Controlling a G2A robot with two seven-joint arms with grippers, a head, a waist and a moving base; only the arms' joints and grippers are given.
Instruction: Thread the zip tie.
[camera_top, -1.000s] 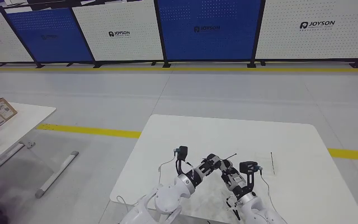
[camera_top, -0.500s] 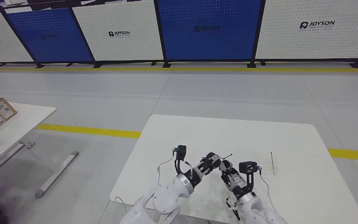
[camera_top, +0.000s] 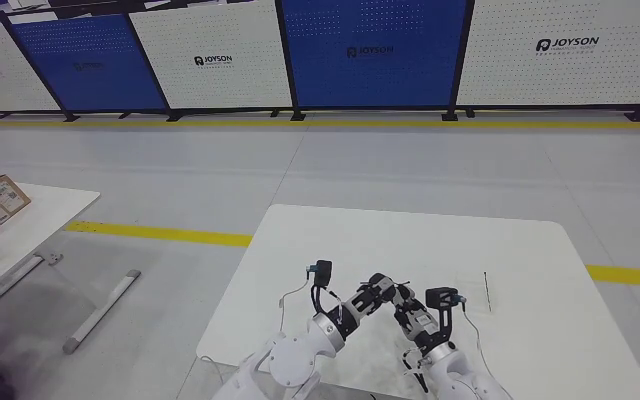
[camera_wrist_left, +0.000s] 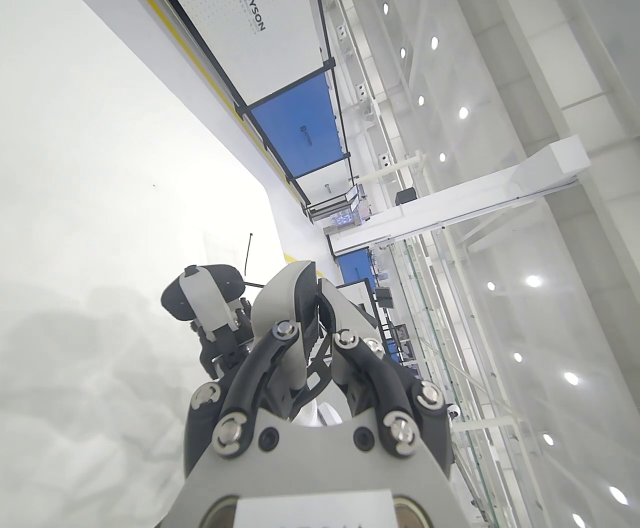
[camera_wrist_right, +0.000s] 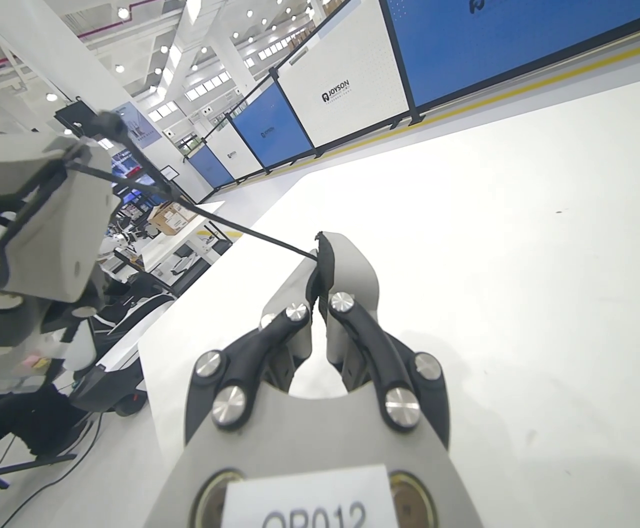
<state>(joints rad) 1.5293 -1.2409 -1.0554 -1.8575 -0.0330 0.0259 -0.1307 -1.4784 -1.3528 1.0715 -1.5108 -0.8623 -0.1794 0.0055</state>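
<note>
Both arms meet over the near middle of the white table (camera_top: 420, 235). My right gripper (camera_wrist_right: 319, 260) is shut on one end of a thin black zip tie (camera_wrist_right: 240, 227). The strap runs taut from there to the left gripper's fingers (camera_wrist_right: 65, 205), and the tie's head (camera_wrist_right: 107, 121) stands just above them. My left gripper (camera_wrist_left: 318, 296) is shut on the tie, with a black sliver showing between its pads. From above, the left gripper (camera_top: 382, 289) and right gripper (camera_top: 403, 300) are almost touching, and a short tip of the tie (camera_top: 407, 279) sticks out beyond them.
A second black zip tie (camera_top: 487, 289) (camera_wrist_left: 249, 250) lies flat on the table to the right of the arms. Another white table (camera_top: 40, 215) stands off to the left, and blue and white partition panels (camera_top: 370, 55) line the far side of the floor.
The tie's protruding tip has drawn in slightly toward the grippers. Both arms have barely shifted, and both grips are unchanged.
</note>
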